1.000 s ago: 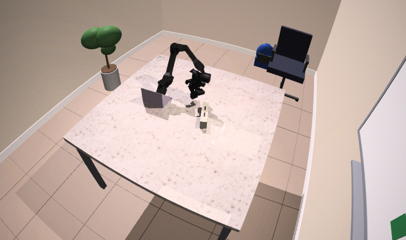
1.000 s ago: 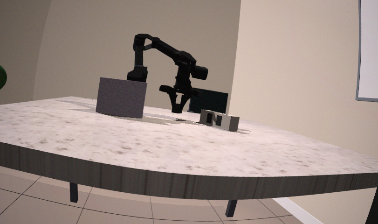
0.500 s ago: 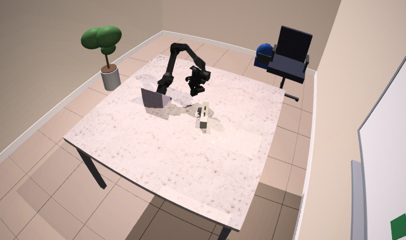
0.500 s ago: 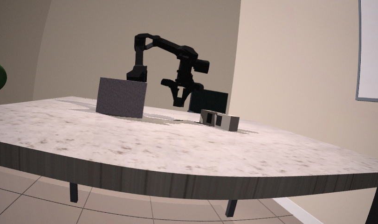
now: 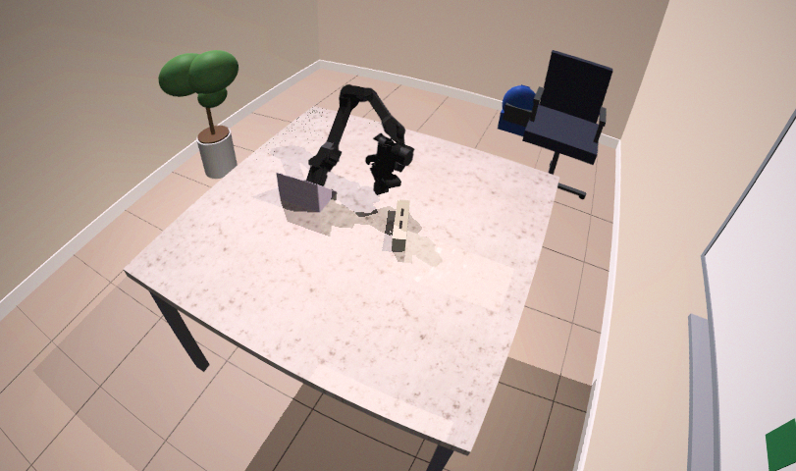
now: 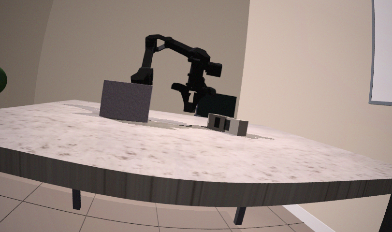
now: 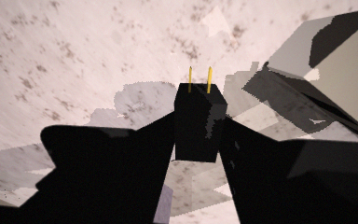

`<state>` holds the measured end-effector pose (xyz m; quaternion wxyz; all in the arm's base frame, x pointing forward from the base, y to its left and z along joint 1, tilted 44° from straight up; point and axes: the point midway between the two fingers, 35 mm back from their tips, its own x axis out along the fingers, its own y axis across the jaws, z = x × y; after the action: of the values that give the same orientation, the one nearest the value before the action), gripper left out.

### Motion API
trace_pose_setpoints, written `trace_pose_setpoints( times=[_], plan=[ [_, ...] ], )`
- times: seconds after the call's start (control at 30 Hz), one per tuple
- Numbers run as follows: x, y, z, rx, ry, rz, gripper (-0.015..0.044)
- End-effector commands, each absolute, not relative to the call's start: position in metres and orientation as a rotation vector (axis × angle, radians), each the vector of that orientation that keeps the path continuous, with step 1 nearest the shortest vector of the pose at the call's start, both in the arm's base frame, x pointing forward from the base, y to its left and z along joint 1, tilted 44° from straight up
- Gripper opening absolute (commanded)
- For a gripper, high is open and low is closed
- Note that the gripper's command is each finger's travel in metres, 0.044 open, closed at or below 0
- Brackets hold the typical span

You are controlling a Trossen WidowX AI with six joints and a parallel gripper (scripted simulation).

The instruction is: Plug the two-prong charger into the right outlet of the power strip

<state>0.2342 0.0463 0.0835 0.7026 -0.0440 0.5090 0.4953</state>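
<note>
My gripper (image 5: pixel 383 185) (image 6: pixel 189 105) (image 7: pixel 196 117) is shut on the black charger (image 7: pixel 196 133). It holds the charger above the table, with two parallel yellow prongs pointing to the top of the wrist view. The charger blends with the dark fingers in the top and exterior views. The cream power strip (image 5: pixel 399 231) (image 6: pixel 234 126) (image 7: pixel 353 75) lies on the table apart from the charger, to the right of the gripper in the exterior view. Dark openings show on its side there. Its near part shows at the right of the wrist view. The prongs touch nothing.
A purple-grey block (image 5: pixel 298 193) (image 6: pixel 125 101) stands near the arm's base, left of the gripper in the top and exterior views. The speckled table (image 5: pixel 308 291) (image 6: pixel 106 143) bears everything. An office chair (image 5: pixel 565 128) and a potted plant (image 5: pixel 217 154) stand off the table.
</note>
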Motion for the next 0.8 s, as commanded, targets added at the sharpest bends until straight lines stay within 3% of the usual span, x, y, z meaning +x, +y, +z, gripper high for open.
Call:
trace_pose_setpoints(
  times=[0.0,0.77],
  plan=[
    [0.239,0.041,0.079,-0.086,1.146,1.081,0.0000],
    [0.254,0.013,0.044,0.023,1.225,1.000,0.0000]
  ],
)
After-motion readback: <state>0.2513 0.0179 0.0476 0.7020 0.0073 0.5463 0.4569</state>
